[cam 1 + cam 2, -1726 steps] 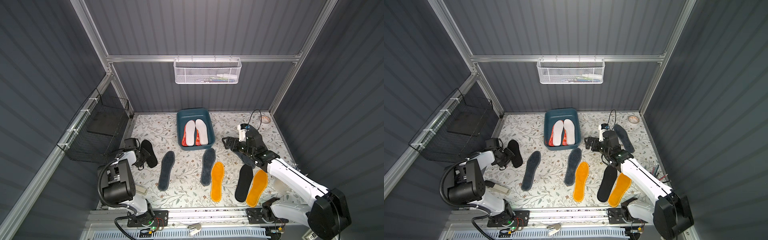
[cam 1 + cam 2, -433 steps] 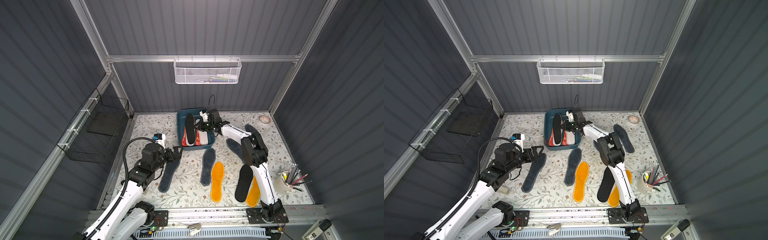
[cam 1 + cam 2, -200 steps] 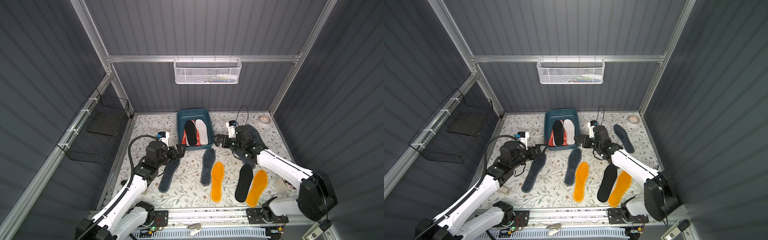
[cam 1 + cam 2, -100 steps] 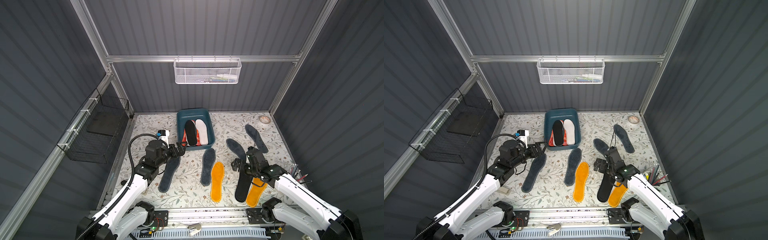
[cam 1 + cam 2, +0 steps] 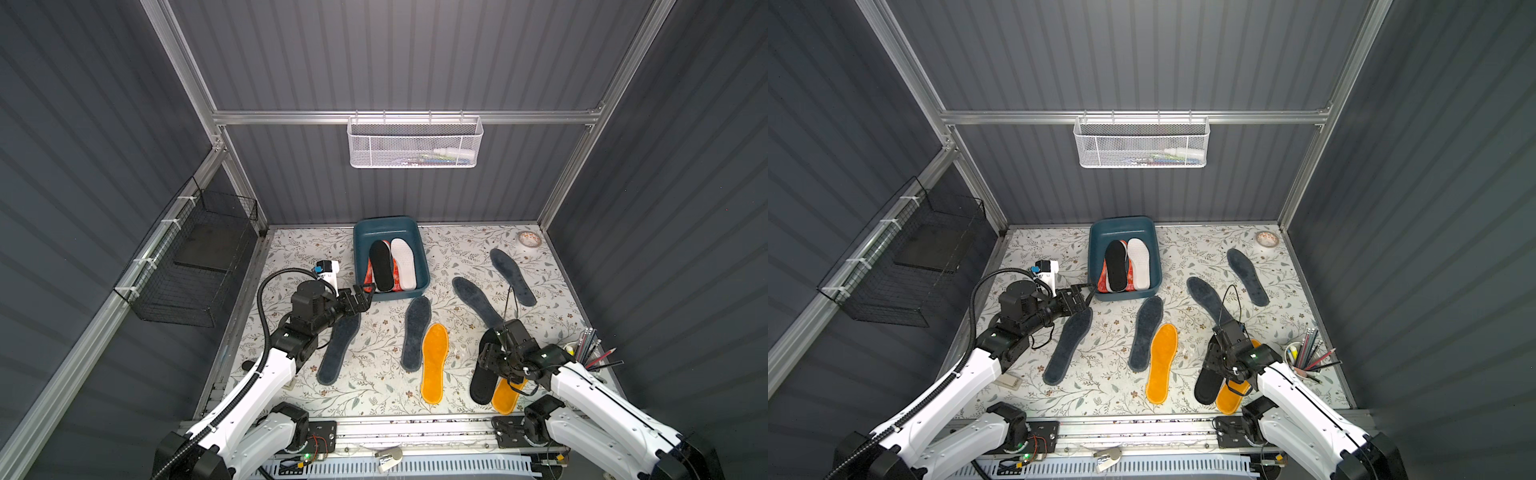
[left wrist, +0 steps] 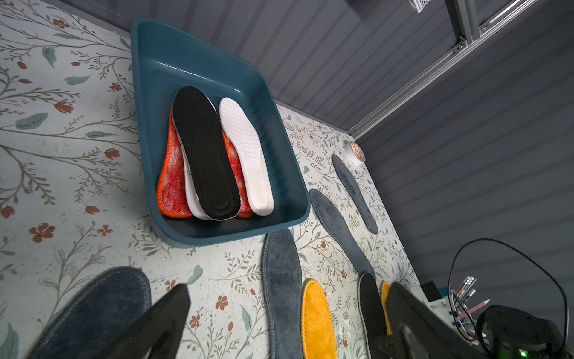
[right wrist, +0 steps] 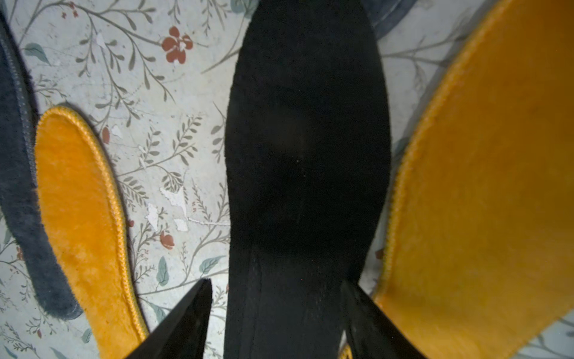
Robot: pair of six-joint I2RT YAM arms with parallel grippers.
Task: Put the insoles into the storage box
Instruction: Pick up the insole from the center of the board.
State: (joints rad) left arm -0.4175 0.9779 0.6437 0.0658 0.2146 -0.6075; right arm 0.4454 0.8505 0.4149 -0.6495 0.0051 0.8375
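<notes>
The teal storage box (image 5: 386, 222) (image 5: 1123, 224) (image 6: 139, 93) stands at the back middle and holds a black insole (image 5: 381, 266), a white insole (image 5: 404, 262) and red-orange insoles (image 6: 170, 186). Dark grey insoles (image 5: 338, 349) (image 5: 415, 332) (image 5: 473, 299) lie on the mat, with an orange insole (image 5: 434, 361) beside them. My left gripper (image 5: 363, 297) (image 6: 287, 289) hovers open and empty by the box's near left corner. My right gripper (image 5: 490, 359) (image 7: 276, 283) is low over another black insole (image 7: 307, 155) (image 5: 482, 380), jaws astride it and apart, a gap showing at one finger.
A further grey insole (image 5: 511, 276) lies at the back right, and a second orange insole (image 5: 505, 395) lies beside the black one. A pencil cup (image 5: 582, 353) stands by the right arm, a tape roll (image 5: 528, 240) in the far corner. A black wire basket (image 5: 195, 257) hangs on the left wall.
My right arm has swung back from beside the box to the near right and come down over the black insole, its jaws narrowing. The left arm has risen and moved over to the box, its gripper opening.
</notes>
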